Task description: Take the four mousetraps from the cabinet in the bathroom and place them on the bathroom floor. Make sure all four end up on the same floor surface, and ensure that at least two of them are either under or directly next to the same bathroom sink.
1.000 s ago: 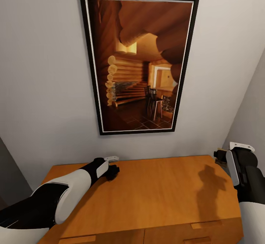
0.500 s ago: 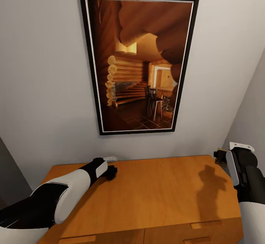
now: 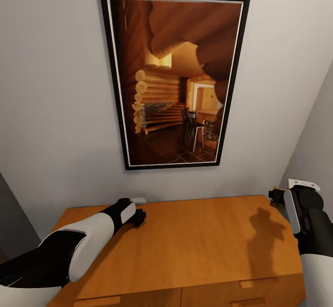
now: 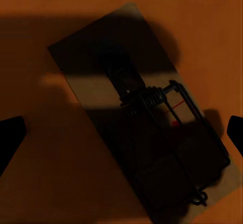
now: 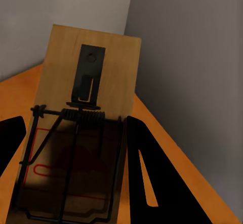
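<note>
Mousetrap [image 5: 81, 133] in right gripper [image 5: 71, 148], red print unreadable.

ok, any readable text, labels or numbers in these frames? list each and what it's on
No readable text in any view.
Mousetrap at the right gripper: red outline marking on the board, no letters legible.
Mousetrap on the cabinet top, below the left gripper: small red mark, too dark to read.
Framed picture on the wall: a log-cabin interior, no caption or lettering.
Cabinet drawer fronts: no labels.
</note>
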Robot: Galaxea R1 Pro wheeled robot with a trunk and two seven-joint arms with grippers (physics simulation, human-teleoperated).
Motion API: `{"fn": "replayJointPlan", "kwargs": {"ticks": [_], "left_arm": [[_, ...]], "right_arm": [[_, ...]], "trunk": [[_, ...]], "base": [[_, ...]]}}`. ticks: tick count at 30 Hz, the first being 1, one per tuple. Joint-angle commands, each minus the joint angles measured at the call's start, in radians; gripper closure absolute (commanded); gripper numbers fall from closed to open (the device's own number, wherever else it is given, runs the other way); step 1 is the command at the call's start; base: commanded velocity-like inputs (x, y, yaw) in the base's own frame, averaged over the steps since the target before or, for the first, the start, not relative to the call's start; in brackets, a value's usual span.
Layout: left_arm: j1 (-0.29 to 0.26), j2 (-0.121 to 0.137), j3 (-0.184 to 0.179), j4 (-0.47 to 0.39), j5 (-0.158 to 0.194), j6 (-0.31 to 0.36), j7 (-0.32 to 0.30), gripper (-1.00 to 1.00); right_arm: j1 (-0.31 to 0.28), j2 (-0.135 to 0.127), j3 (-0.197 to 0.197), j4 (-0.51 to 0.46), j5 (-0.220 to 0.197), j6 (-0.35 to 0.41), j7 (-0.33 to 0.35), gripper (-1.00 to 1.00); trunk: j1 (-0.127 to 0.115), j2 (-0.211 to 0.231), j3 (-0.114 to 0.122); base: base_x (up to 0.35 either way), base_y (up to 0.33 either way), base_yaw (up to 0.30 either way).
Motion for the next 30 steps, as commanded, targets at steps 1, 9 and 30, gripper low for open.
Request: {"fn": "replayJointPlan", "kwargs": {"ticks": [1,9,30], "left_arm": [[-0.001,0.000,-0.006,-0.002,0.010,0.005,0.005,-1.00],[-0.001,-0.003,-0.006,-0.002,0.010,0.005,-0.003,-1.00],[-0.001,-0.004,-0.005,-0.001,0.012,0.004,-0.004,-1.00]], "right_arm": [[-0.001,0.000,0.000,-0.001,-0.008,0.003,-0.009,1.00],[-0.001,0.000,0.000,-0.001,-0.008,0.003,-0.009,1.00],[-0.001,0.000,0.000,0.001,-0.010,0.003,-0.009,1.00]], "trunk": [[0.001,-0.002,-0.002],[0.001,-0.002,-0.002],[0.001,-0.002,-0.002]], "base": [[0.000,0.000,0.000],[0.000,0.000,0.000],[0.000,0.000,0.000]]}}
